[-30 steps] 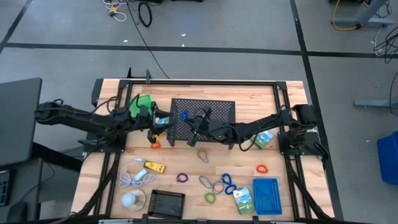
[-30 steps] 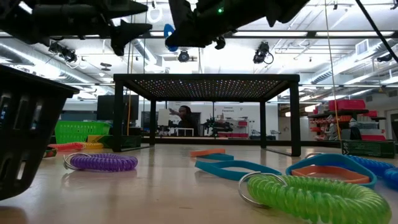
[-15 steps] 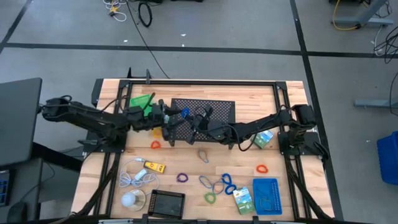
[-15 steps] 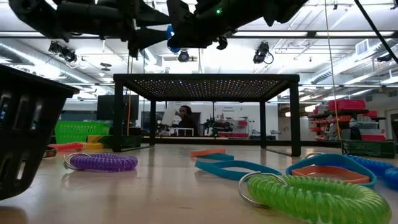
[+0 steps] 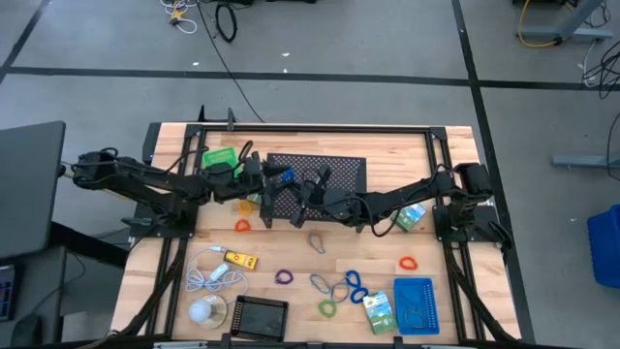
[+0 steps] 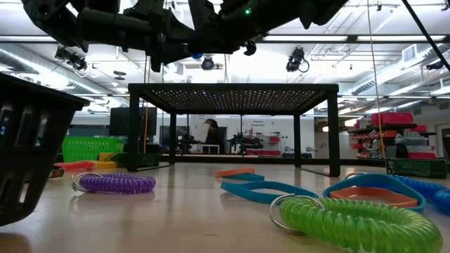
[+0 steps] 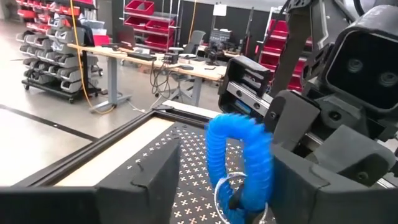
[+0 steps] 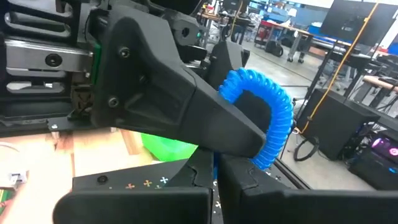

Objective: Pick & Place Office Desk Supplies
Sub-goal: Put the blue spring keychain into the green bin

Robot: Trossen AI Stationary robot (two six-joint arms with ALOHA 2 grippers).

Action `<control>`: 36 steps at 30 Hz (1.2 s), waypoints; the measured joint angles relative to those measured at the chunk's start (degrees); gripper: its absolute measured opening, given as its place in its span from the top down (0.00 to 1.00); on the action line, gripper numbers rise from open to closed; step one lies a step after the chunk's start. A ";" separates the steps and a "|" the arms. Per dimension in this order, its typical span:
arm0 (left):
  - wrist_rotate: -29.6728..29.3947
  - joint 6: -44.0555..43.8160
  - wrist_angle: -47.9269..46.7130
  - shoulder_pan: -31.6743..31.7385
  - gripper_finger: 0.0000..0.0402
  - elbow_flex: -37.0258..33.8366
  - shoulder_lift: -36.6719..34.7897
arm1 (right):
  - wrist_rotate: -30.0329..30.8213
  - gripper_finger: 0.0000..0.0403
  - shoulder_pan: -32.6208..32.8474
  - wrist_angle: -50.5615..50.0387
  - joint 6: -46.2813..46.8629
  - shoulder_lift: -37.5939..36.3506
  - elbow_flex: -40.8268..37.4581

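Both tools meet around blue loop.

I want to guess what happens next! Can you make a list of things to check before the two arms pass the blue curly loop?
1. Right gripper shut on the blue loop: ok.
2. Left gripper has a finger on each side of the loop: ok.
3. Left fingers squeezing the loop: not ok, gaps show.
4. Loop lifted above the black mesh shelf: ok.
5. Loop's metal ring free of both grippers: cannot tell.
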 joint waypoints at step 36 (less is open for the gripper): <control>-0.94 9.95 -0.98 0.00 0.92 -0.11 -1.69 | -3.68 0.41 -0.02 -2.04 0.04 0.00 0.00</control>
